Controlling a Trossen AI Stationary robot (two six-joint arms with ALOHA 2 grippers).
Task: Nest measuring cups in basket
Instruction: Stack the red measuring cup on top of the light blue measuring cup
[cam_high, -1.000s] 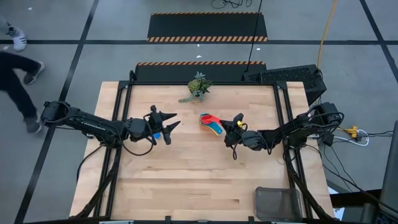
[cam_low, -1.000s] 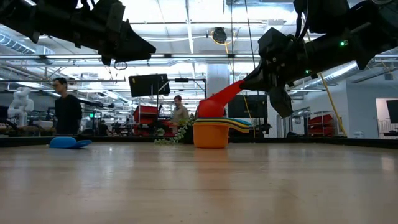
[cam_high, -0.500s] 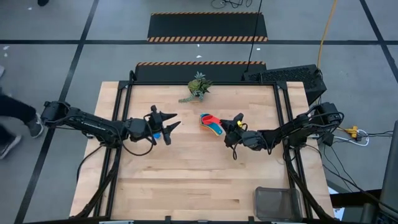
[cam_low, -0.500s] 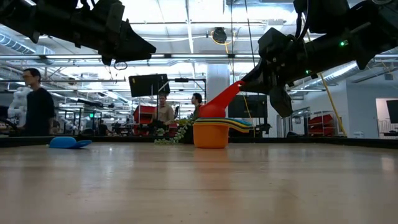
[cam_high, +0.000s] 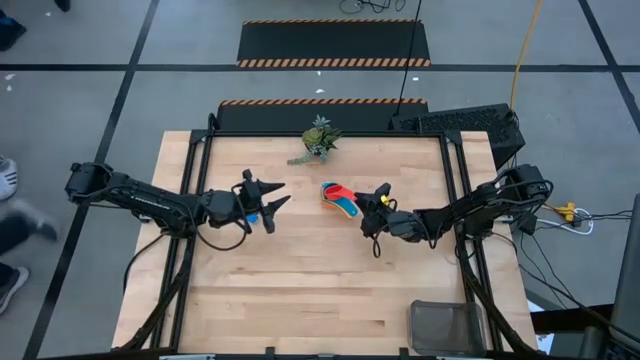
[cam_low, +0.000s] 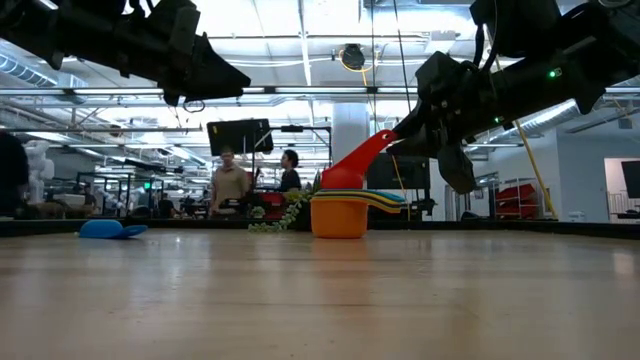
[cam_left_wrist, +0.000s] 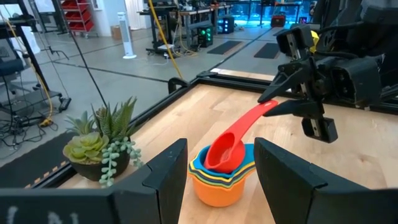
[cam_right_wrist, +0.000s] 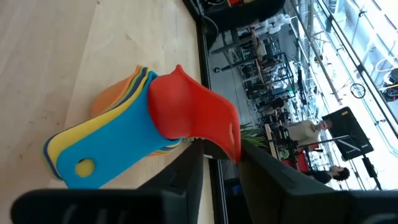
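The right gripper (cam_low: 432, 130), fingers slightly parted around the red plastic scoop's (cam_left_wrist: 225, 151) handle, seats it atop the orange-based nested stack (cam_left_wrist: 222, 180).

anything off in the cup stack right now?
Yes: the red cup sits tilted in the nested stack, handle angled up at the right gripper. The dark blue cup lies apart, and the basket is empty.
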